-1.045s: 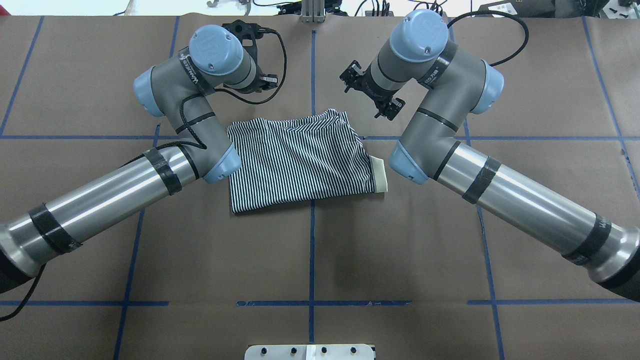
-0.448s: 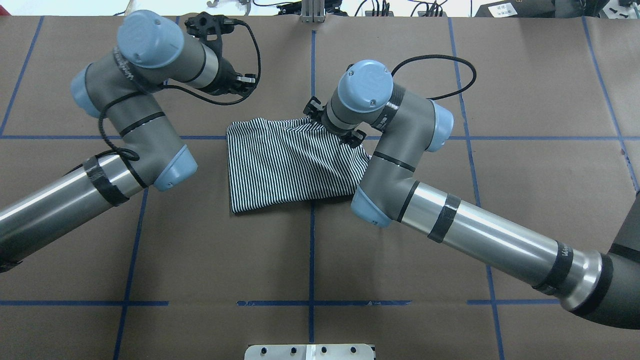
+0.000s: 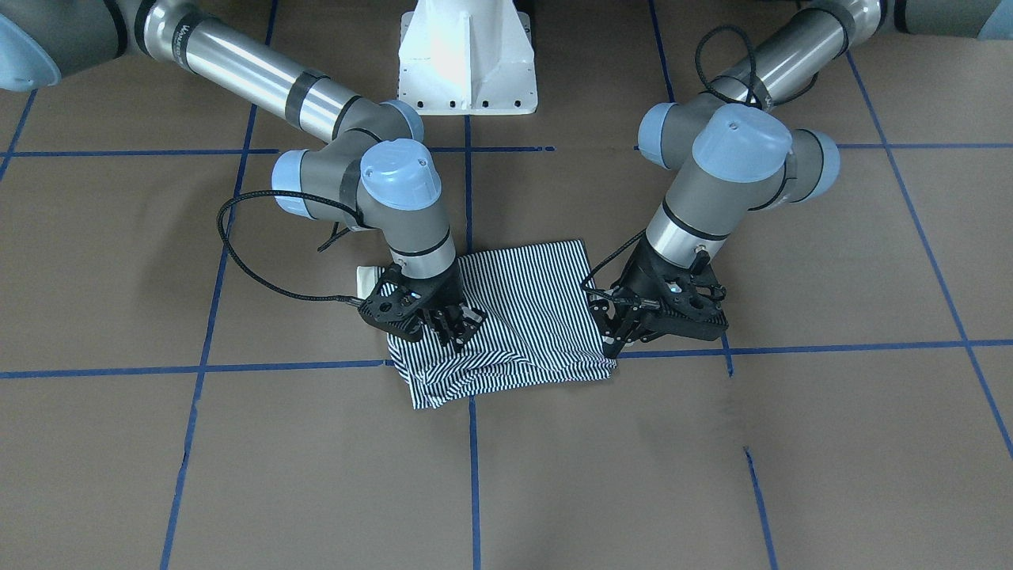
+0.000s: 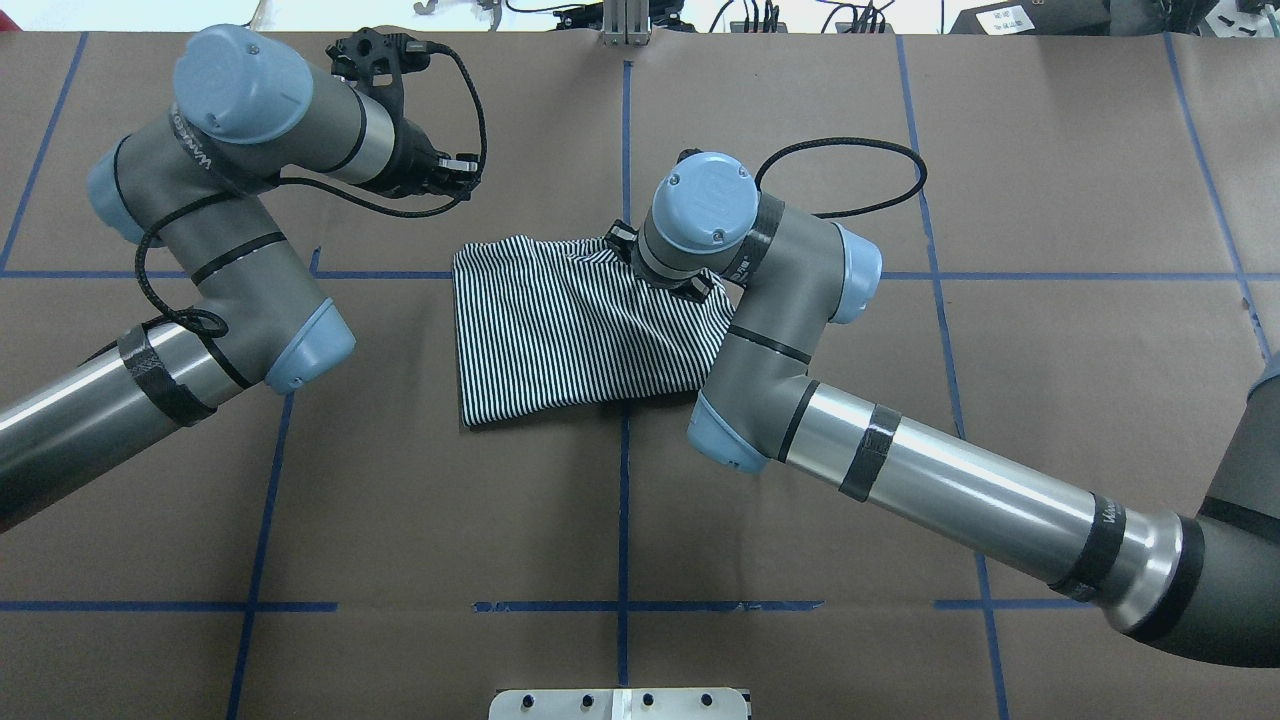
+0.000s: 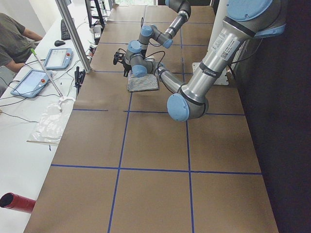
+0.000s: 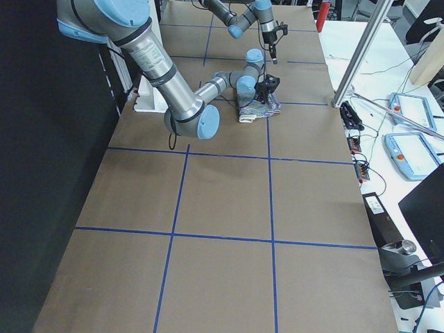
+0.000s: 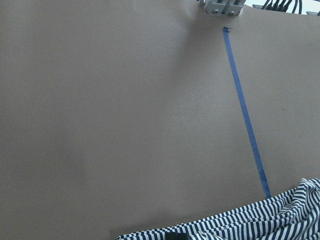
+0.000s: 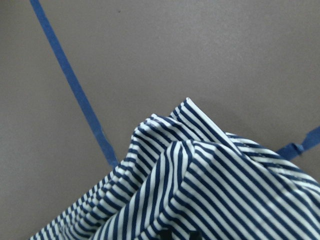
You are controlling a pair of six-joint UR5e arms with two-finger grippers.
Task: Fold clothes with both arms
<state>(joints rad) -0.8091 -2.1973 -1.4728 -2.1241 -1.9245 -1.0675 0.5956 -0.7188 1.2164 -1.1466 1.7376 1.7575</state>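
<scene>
Brown papered table (image 4: 400, 500), right gripper (image 3: 457, 326) wrist-down, closing over polo shirt (image 4: 560, 330) at one o'clock, left gripper (image 4: 458, 166) aloft at ten o'clock, closed, empty

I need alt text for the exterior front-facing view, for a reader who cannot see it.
A folded navy-and-white striped shirt lies on a brown table; the right hand is down on its rumpled corner, while the left hand hangs near the opposite edge.

Navy-and-white striped shirt (image 4: 560, 330), cream collar (image 3: 366, 278); brown table (image 4: 800, 560), blue grid lines (image 4: 622, 500).
</scene>
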